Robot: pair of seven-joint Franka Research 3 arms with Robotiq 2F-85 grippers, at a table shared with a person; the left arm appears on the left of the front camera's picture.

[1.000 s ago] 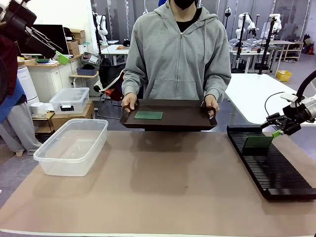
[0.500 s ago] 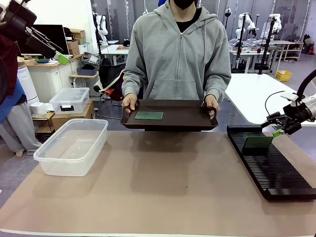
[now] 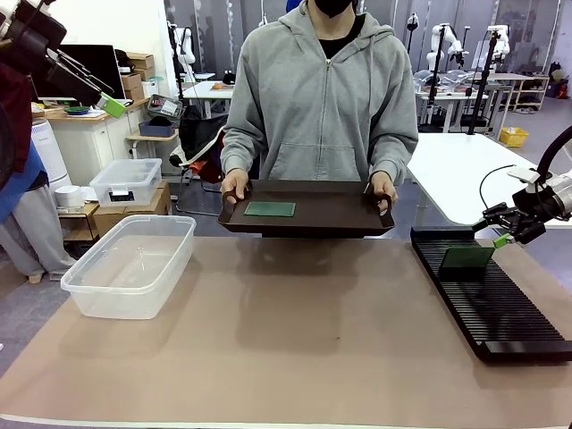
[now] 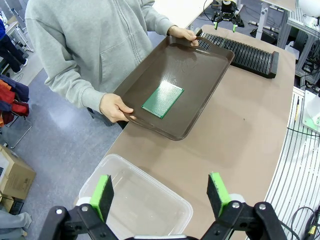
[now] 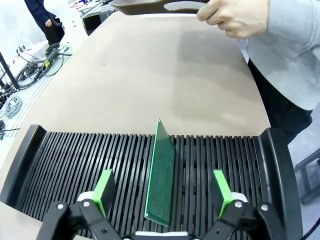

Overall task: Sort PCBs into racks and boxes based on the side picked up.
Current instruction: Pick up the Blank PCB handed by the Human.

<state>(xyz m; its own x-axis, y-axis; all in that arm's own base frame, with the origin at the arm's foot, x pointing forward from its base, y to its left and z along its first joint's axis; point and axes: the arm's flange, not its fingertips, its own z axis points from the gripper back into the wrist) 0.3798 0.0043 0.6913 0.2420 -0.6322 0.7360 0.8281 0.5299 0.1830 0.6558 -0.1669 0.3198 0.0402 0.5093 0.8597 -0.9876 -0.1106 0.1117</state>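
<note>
Right end effector [image 5: 162, 181] stays still, released, straddling the PCB [image 5: 161, 165] standing upright in the rack [image 5: 75, 165]. Left end effector [image 4: 160, 185] hangs released above the box [image 4: 145, 210].

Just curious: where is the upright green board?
In the front view, on the robot's right, the thin green circuit board stands in a slot near the far end of the long black slotted rack, just below the open right tool.

tray [image 5: 150, 6] cut by top edge | tub [image 4: 150, 181] near end behind left jaws | right arm [image 3: 559, 190] cut by right edge
</note>
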